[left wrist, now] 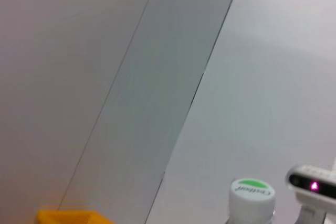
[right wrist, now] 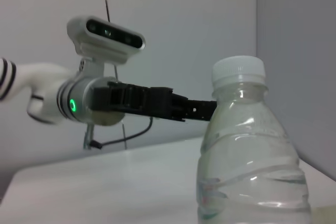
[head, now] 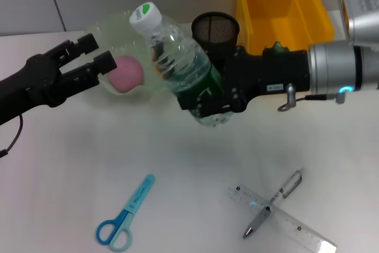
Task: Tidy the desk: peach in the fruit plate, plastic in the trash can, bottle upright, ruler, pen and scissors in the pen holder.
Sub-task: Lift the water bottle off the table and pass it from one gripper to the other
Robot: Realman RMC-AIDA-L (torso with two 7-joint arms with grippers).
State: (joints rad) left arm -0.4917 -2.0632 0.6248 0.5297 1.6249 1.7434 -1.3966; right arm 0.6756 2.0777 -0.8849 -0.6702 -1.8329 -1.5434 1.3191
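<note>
White desk (head: 177, 164), grey wall panels behind. Your right gripper (head: 208, 100) is clamped around the lower body of the clear bottle (head: 177, 57), which in the head view leans with its white cap toward the far left. Whether the base touches the desk cannot be told; the right wrist view shows the bottle looking upright relative to the hand, nothing more.

Left gripper (head: 95, 54) hangs by the fruit plate (head: 109, 28), fingers apart, nothing between them. The peach (head: 126, 73) sits in the plate already, just beside those fingers.

Risks you should log:
- If the bottle is still tilted as the head view suggests, letting go will probably tip it over, and it would roll toward the plate or the black mesh pen holder (head: 215, 28) just behind it.
- The bottle body is ribbed thin plastic; a hard squeeze could buckle it and let it slip in the grip.
- The two arms are near each other. The left fingers sit close to the bottle cap, so a swing of the bottle to upright could knock them or the plate.
- The pen holder is light mesh; a nudge from your right wrist might topple it.

Still on the desk: scissors (head: 125, 213), pen (head: 273, 203) lying across the ruler (head: 283, 218). Yellow bin (head: 281, 7) at the far right. A green scrap, likely plastic, is visible at the bin.
</note>
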